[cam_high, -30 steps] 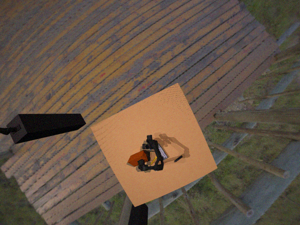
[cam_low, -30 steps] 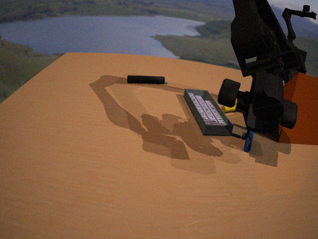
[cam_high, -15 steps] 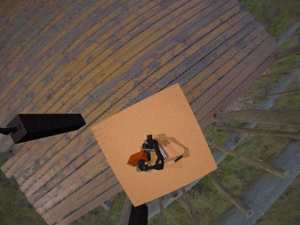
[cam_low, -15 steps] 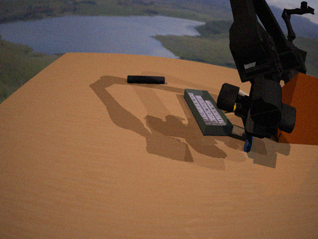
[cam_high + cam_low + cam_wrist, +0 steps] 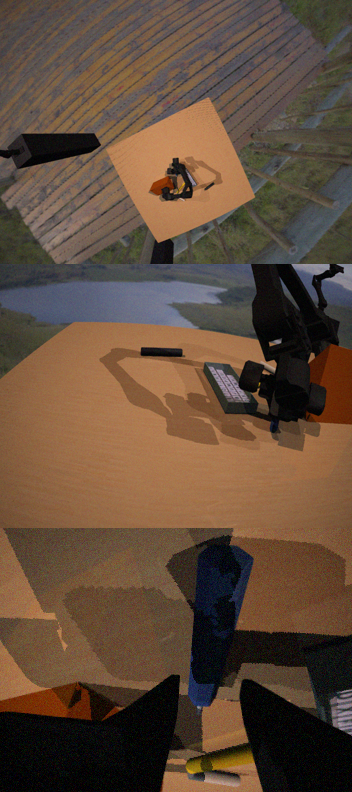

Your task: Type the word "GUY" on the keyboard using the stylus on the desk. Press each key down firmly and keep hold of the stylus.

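The blue stylus (image 5: 273,425) (image 5: 215,628) lies on the desk (image 5: 176,133) (image 5: 113,476), its thin tip toward the gripper in the wrist view. My gripper (image 5: 210,685) is partly open and empty. It is above the desk, with the stylus's tip end showing between and beyond the fingertips. The keyboard (image 5: 191,178) (image 5: 230,386) (image 5: 345,713), with pale keys in a dark green case, lies to the right of the stylus in the wrist view. The arm hides part of it in the top view. The single letters are too small to read.
An orange angular block (image 5: 160,185) (image 5: 332,386) (image 5: 45,703) stands left of the gripper in the wrist view. A yellow stick (image 5: 181,187) (image 5: 220,760) and a white one (image 5: 182,199) (image 5: 267,367) (image 5: 220,779) lie near it. A black cylinder (image 5: 209,186) (image 5: 161,351) lies beyond the keyboard.
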